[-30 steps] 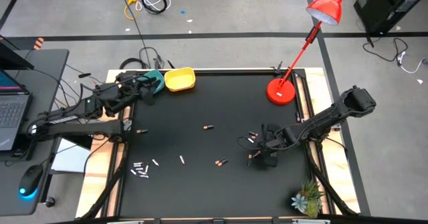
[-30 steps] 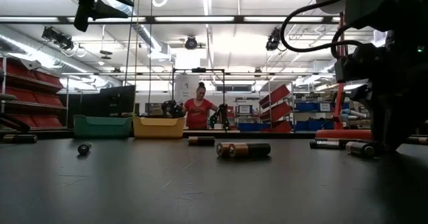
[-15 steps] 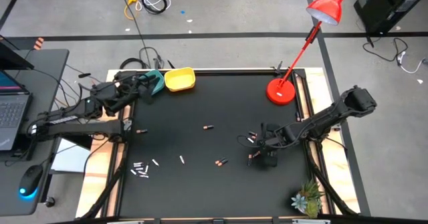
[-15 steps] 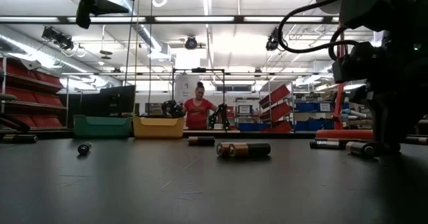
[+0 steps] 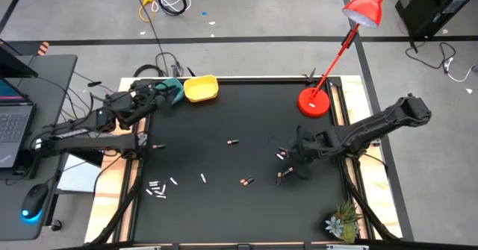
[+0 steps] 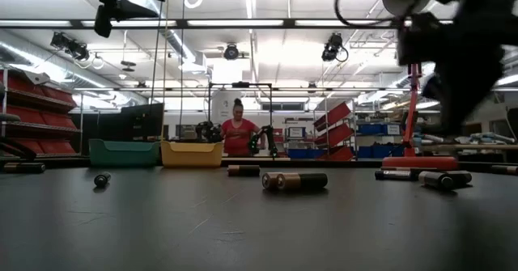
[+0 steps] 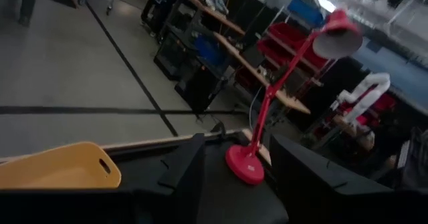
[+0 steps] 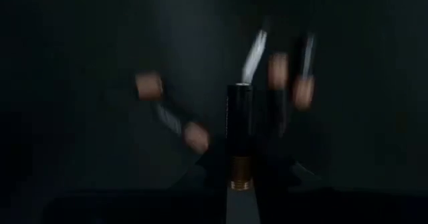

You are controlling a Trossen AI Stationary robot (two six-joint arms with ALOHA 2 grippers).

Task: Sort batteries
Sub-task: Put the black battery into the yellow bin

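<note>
Battery (image 8: 239, 134) in right jaws, mid-table — loose batteries beyond

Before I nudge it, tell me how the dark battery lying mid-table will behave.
The dark battery lies on its round side, so it would probably roll. It looks smooth and rigid, likely slippery to pinch. It is tiny against the yellow bowl, so probably easy to shift.

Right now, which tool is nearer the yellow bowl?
Left. The left tool sits just beside the yellow bowl, by the teal one; the right tool is far across the table.

2 bowls (image 5: 193, 89) sit at the table's (image 5: 224, 116) far left corner, batteries (image 5: 158, 189) near its front left edge.
</note>
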